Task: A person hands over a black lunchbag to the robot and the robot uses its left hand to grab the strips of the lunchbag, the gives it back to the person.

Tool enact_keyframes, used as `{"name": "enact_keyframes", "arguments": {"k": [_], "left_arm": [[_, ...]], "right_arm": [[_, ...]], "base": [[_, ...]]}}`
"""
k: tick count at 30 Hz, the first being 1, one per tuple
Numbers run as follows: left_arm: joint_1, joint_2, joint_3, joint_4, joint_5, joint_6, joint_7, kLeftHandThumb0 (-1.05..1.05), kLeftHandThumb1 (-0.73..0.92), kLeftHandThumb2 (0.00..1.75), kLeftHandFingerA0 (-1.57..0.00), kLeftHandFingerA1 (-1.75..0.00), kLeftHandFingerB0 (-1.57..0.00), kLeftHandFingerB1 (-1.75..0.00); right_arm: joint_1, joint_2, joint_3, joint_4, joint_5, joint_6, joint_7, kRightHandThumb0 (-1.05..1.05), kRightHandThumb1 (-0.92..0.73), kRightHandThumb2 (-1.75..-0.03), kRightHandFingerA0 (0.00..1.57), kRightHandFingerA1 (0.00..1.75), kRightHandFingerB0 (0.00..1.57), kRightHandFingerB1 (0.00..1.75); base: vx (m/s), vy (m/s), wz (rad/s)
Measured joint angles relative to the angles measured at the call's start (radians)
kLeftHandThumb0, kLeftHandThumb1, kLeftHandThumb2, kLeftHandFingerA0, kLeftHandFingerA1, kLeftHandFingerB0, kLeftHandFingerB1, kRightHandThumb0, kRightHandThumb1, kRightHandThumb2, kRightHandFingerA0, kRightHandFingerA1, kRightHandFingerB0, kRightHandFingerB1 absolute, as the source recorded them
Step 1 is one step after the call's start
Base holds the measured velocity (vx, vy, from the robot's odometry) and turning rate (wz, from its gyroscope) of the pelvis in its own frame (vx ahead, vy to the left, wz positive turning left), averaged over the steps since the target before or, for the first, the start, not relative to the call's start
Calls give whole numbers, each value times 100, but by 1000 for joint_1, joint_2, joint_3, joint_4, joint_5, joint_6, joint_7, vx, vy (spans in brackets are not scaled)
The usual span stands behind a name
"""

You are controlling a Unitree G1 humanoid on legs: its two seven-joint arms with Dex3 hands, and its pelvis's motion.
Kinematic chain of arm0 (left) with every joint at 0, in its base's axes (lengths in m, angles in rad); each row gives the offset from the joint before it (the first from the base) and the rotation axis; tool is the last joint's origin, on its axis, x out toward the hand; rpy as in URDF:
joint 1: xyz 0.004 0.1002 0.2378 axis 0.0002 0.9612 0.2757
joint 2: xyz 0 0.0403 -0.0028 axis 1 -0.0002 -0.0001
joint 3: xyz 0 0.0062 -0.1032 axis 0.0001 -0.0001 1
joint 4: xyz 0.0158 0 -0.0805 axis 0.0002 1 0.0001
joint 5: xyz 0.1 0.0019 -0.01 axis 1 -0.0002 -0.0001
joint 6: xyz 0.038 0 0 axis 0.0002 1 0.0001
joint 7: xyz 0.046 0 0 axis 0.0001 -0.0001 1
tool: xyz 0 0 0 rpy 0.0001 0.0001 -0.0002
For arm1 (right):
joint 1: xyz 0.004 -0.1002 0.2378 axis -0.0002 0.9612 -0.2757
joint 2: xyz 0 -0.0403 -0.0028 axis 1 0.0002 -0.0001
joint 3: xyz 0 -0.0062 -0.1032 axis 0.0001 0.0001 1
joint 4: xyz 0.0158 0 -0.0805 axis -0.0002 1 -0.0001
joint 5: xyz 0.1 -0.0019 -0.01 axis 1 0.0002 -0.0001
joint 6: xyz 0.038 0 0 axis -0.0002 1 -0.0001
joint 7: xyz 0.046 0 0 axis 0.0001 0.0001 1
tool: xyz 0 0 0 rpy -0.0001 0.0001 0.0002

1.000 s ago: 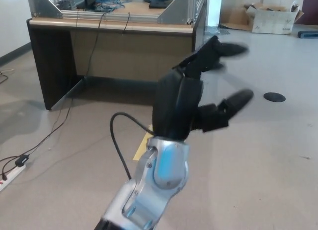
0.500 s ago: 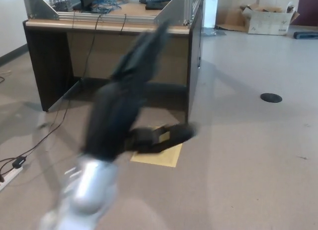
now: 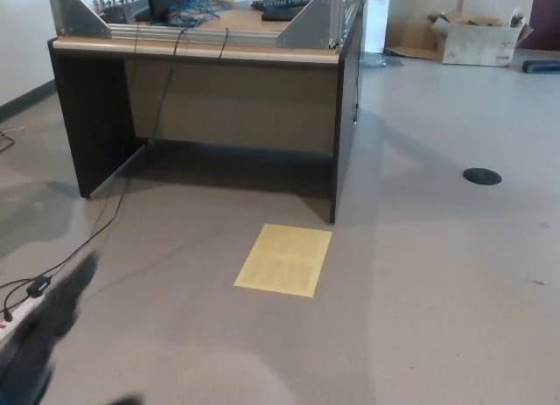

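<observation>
No black lunchbag and no person show in the head view. My left hand [image 3: 44,339] is only a dark, motion-blurred shape at the bottom left corner, low over the floor. The blur hides how it is held. My right hand is out of the picture.
A dark desk [image 3: 210,90] with a metal frame and cables stands ahead at the left. A yellow sheet [image 3: 284,259] lies on the grey floor before it. Cables and a power strip [image 3: 17,307] run along the left. A cardboard box [image 3: 477,36] and a black floor disc [image 3: 482,175] lie at the right.
My left arm, raised with the hand open in mid-picture a second ago, has swung down and left to the bottom left corner. The yellow sheet it covered now shows.
</observation>
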Motion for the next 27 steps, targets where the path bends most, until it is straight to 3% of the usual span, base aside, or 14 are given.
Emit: {"name": "enact_keyframes", "arguments": {"k": [1,5,6,8,11,12,13,15,16,18,19,23,24,27], "left_arm": [[14,2,6,26,0,-12,1,-70,42,84,0,-14,0,-13],[67,17,25,195,1,-69,12,-63,39,80,-2,-19,-3,-19],[73,20,28,236,2,-82,14,-63,39,80,-1,-19,-2,-20],[83,25,33,324,2,-108,22,-68,43,81,-6,-15,-7,-17],[90,32,34,446,3,-143,29,-65,42,78,-5,-24,-13,-21],[91,34,35,496,2,-156,30,-62,50,56,-11,-28,-8,-23],[91,36,37,543,2,-170,30,-70,45,78,-7,-33,-12,-21],[89,41,38,608,0,-191,28,-73,46,78,-8,-30,-13,-21],[84,52,38,668,-5,-206,17,-34,26,86,-1,-49,0,-48],[77,71,40,736,-21,-219,-11,-34,29,88,-1,-49,0,-47],[74,77,39,762,-30,-224,-26,-65,54,56,-20,-32,-18,-27],[62,86,33,816,-43,-242,-65,-67,59,58,-20,-30,-17,-26],[62,88,31,819,-45,-243,-71,-66,59,58,-20,-30,-18,-27],[61,89,27,832,-53,-250,-94,-66,59,59,-18,-30,-18,-27]], "right_arm": [[0,0,-1,0,0,0,0,-54,-73,-61,49,47,48,42],[0,0,-6,0,0,-1,0,-55,-73,-61,43,45,39,38],[0,0,-7,0,0,-1,0,-56,-57,-97,39,59,25,50],[0,0,-8,0,0,-1,0,-56,-57,-97,39,59,24,49],[0,0,-9,1,-1,-1,-2,-60,-59,-99,37,58,20,47],[0,0,-9,1,-1,-1,-3,-62,-61,-99,36,57,20,47],[0,1,-10,2,-1,-1,-5,-67,-63,-99,34,56,21,47],[2,0,-12,3,-1,-1,-8,-69,-64,-99,33,55,23,47],[6,0,-16,3,-1,-1,-13,-70,-65,-100,33,55,23,47],[19,-4,-17,2,-1,-2,-23,-70,-65,-100,32,55,23,47],[28,-5,-18,2,-1,-3,-28,-69,-65,-99,32,55,22,47],[53,-7,-20,2,-1,-8,-33,-70,-65,-100,32,55,22,47],[55,-7,-21,1,-1,-8,-33,-63,-80,-64,35,42,33,36],[65,-9,-22,1,0,-12,-34,-64,-80,-64,36,42,34,37]], "base": [[0,0,0],[0,0,0],[0,0,0],[0,0,0],[0,0,0],[0,0,0],[0,0,0],[0,0,0],[0,0,0],[0,0,0],[0,0,0],[0,0,0],[0,0,0],[0,0,0]]}}
